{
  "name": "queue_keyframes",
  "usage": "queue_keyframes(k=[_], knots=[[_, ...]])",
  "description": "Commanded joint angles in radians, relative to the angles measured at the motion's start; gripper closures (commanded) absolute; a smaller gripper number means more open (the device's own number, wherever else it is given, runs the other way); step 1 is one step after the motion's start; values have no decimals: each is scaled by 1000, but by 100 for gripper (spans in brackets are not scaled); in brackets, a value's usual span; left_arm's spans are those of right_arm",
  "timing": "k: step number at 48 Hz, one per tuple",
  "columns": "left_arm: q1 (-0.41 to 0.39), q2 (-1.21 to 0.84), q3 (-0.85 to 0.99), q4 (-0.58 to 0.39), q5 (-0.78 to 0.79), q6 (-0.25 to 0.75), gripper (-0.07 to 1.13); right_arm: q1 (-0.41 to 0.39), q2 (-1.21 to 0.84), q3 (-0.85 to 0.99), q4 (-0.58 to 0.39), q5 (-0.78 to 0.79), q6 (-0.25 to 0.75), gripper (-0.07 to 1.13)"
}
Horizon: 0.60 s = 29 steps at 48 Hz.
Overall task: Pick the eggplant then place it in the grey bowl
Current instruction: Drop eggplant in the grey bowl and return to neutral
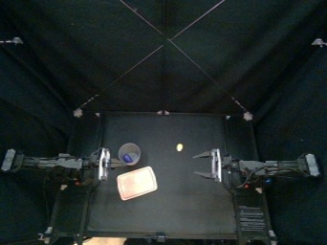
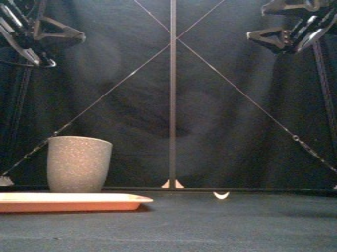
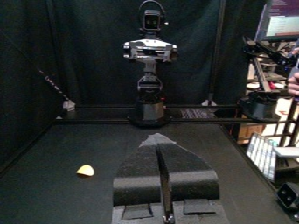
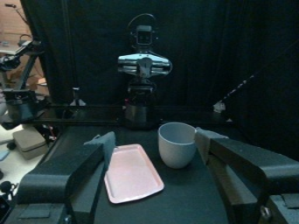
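A small yellow toy [image 1: 181,147] lies on the black table [image 1: 179,206], out to the right of the tall grey speckled cup [image 1: 129,152] and clear of it, with bare table between them. It is too small for its shape to be made out; the front view shows it as a low pale sliver [image 2: 222,195] on the surface, and the left wrist view shows it as a yellow wedge [image 3: 86,170] lying alone. Nothing touches it. The cup [image 2: 79,162] stands upright, its mouth open to the top. Just in front of the cup lies the flat pink tray [image 1: 137,182], turned a little askew to the table's edges; whether it touches the cup cannot be told. The left gripper [image 1: 102,163] hangs to the cup's left, raised off the table, its jaws pressed together on nothing, as the left wrist view [image 3: 159,140] shows. The right gripper [image 1: 205,165] hangs to the cup's right, past the yellow toy and also raised, with its jaws spread wide apart and empty; through them the right wrist view [image 4: 155,138] shows the cup [image 4: 177,144] and the tray [image 4: 132,173] side by side.
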Motion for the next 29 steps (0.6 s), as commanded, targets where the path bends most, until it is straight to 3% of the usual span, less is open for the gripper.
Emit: queue_keyframes(k=[1,29], knots=[[3,3,-12,2,-9,2,108,-3,-8,2,3,-6,0,2],[3,3,-12,3,-11,2,108,-6,-15,55,31,17,2,2]])
